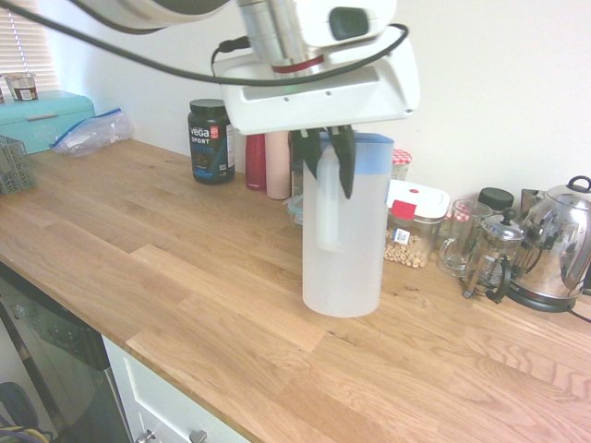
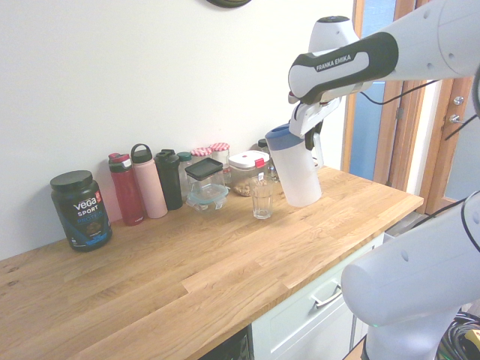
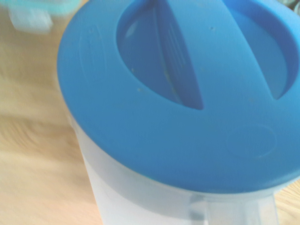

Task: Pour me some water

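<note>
The frosted jug (image 1: 343, 240) with its blue lid (image 3: 187, 103) sits in the gripper (image 1: 325, 157), fingers clamped on the top of its side handle; in the first exterior view it looks planted on the wooden counter (image 1: 185, 268), but the second exterior view shows it lifted and tipped a bit, near the back edge; only that view shows the empty glass (image 2: 262, 199) just beside it; the steel kettle (image 1: 554, 249) shows only in the first.
</note>
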`<state>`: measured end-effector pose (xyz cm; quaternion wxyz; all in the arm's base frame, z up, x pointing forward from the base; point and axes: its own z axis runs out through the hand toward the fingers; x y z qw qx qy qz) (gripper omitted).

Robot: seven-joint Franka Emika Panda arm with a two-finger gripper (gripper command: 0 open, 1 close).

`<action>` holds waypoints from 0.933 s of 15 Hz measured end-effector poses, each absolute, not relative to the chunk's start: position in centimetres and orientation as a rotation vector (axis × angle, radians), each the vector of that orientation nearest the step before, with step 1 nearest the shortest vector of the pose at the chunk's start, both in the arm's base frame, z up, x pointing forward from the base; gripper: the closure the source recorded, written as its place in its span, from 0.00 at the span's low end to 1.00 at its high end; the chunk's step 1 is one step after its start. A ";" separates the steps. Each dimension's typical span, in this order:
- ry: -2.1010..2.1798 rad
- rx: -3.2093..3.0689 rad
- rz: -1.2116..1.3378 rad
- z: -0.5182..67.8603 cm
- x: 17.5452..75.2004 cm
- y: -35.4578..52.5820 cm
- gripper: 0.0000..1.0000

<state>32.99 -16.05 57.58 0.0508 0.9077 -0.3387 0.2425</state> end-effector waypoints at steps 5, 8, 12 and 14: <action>-1.114 2.704 1.063 56.5 29.6 -8.2 1.00; -1.097 2.731 1.182 57.5 29.2 -3.8 1.00; -1.027 2.808 1.151 57.0 29.3 1.5 1.00; -0.991 2.845 1.137 56.4 29.3 4.8 1.00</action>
